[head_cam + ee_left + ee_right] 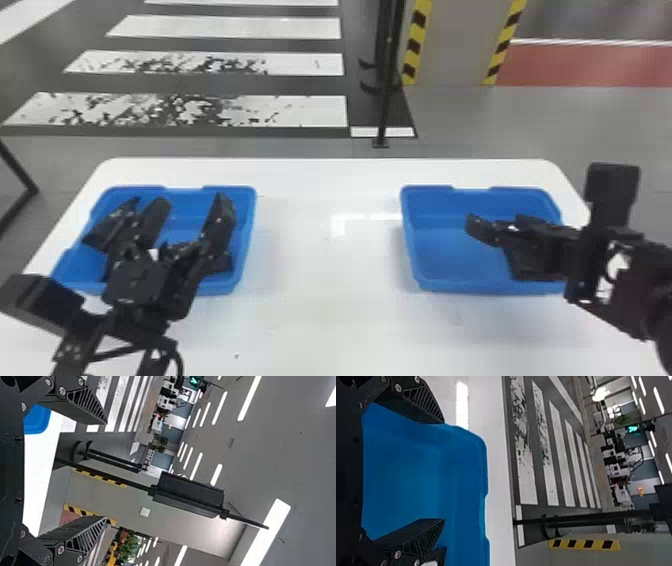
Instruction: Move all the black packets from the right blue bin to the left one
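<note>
Finding the next packet in the right bin looks like the step in hand

Nearest, at the lower left of the head view, the left gripper (187, 222) reaches over the left bin (245, 250), its fingers wide apart with nothing between them. Black packets (107, 230) lie in that bin, partly hidden by the gripper. At the lower right, the right gripper (443, 471) is over the right bin (466, 475), fingers also wide and holding nothing. A dark shape (440, 555) shows just beside one of its fingers; it may be a packet still to be moved, but I cannot tell for certain.

If it is one, the next move calls for shifting the right fingers sideways, lowering them around it and closing, without scraping the bin wall. It would then have to cross the white desk (325, 280) to the left bin. Farther off, at the upper left, striped flooring (300, 110) stretches away.
</note>
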Action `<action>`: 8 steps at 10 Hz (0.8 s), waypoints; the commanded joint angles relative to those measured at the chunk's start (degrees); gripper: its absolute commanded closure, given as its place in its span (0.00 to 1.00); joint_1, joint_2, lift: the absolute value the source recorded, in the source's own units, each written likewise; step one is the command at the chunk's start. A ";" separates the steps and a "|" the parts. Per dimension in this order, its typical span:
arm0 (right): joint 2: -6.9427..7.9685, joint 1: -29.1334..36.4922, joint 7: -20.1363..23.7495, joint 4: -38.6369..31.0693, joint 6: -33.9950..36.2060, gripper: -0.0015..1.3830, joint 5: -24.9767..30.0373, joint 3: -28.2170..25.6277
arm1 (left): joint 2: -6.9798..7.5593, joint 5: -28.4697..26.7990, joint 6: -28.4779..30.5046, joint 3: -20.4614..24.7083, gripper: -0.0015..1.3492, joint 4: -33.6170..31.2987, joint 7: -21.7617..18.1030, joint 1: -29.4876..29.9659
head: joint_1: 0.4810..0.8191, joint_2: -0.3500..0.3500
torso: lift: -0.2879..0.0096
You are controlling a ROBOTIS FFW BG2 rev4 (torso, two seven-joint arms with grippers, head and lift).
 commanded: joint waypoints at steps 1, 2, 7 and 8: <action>0.25 -3.05 -1.71 3.01 2.66 0.11 2.23 -1.62 | -0.24 -0.08 0.37 0.32 0.14 -0.02 0.00 0.67 | 0.63 0.42 | 0.50; 0.16 -5.72 -2.06 5.68 5.05 0.11 5.08 -2.54 | -0.24 -0.30 0.37 0.21 0.14 -0.02 0.00 0.67 | 0.63 0.38 | 0.50; -0.89 -15.00 -4.17 14.40 17.43 0.11 9.65 -0.82 | -0.06 -1.22 -0.90 -0.48 0.15 -0.02 0.00 0.67 | 0.63 0.26 | 0.50; -0.81 -15.00 -5.40 14.54 18.83 0.11 9.31 -0.48 | -0.06 -1.22 -1.60 -0.48 0.15 -0.02 0.00 0.67 | 0.63 0.25 | 0.50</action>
